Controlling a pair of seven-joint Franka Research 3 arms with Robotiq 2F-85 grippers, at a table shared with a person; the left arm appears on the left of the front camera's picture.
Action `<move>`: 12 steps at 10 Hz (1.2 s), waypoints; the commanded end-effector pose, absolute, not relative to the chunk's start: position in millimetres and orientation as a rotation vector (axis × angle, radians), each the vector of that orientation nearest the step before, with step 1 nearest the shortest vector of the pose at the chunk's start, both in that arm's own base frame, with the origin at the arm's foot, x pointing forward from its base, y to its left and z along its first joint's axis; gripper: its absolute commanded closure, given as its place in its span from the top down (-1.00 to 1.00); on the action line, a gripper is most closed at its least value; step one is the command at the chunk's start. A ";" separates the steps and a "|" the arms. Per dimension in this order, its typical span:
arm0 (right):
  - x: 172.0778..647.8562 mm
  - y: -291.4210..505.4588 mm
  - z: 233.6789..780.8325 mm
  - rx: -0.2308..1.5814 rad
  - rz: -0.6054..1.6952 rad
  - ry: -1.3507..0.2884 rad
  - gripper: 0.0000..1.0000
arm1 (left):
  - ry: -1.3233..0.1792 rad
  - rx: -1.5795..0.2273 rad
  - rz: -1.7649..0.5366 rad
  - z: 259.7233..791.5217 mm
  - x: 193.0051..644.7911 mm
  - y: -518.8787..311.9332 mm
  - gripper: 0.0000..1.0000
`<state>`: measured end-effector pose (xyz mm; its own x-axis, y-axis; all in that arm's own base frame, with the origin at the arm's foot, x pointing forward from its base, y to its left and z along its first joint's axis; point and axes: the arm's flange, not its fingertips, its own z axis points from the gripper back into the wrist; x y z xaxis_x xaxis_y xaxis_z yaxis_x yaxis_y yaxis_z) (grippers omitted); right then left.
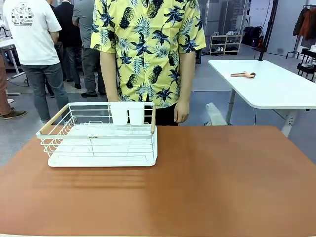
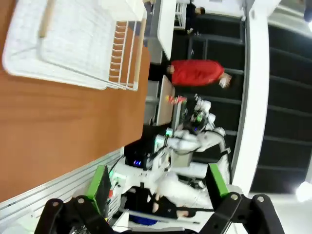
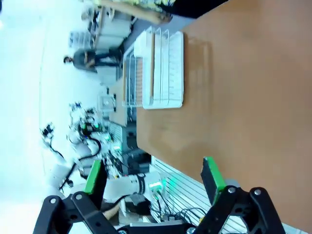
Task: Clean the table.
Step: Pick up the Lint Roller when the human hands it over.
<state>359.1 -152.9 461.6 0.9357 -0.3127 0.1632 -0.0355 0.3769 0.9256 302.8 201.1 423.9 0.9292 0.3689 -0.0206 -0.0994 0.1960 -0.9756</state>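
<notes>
The table is seen in the front view as a wide reddish-brown top. Its long axis is laid from the robot's left to the robot's right, so one long edge is turned to the robot and the other to the person, who is standing just behind it. A white rack is placed on the far left part of the top, with its long side parallel to that edge. Two white cups are kept upright at its back. No stain, crumb or cloth can be made out on the bare surface.

The left gripper is spread wide with nothing between its green pads, and the same is true of the right gripper. Neither is touching the table or the rack.

The step is judged to be a final withdrawal, with the rack as the thing to be left in place. The left arm is nearer to it. The jaws should be kept clear of the wooden handles and the rim wires, so that the cups are not tipped. The person's hand, hanging near the far edge, should be watched.
</notes>
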 end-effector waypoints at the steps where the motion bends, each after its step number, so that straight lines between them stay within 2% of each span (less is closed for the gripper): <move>1: 350.7 -177.2 441.7 1.238 -0.222 -0.393 1.00 | -0.260 -1.376 0.401 398.4 290.1 229.6 1.00; 4: 348.8 -188.5 408.6 1.269 -0.269 -0.393 1.00 | -0.257 -1.370 0.448 386.5 290.4 233.7 1.00; 5: 340.0 -195.3 428.2 1.234 -0.287 -0.376 1.00 | -0.254 -1.355 0.412 392.9 294.2 228.8 1.00; 6: 340.0 -195.3 428.2 1.234 -0.287 -0.376 1.00 | -0.239 -1.366 0.477 378.6 281.2 239.9 1.00; 12: 340.0 -195.3 428.2 1.234 -0.287 -0.376 1.00 | -0.239 -1.366 0.477 378.6 281.2 239.9 1.00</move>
<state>343.6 -197.4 423.7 0.9022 -0.4105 0.1326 0.0028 0.3130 0.9497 283.6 239.3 378.9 0.8818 0.4582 -0.1118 -0.1937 0.1356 -0.9716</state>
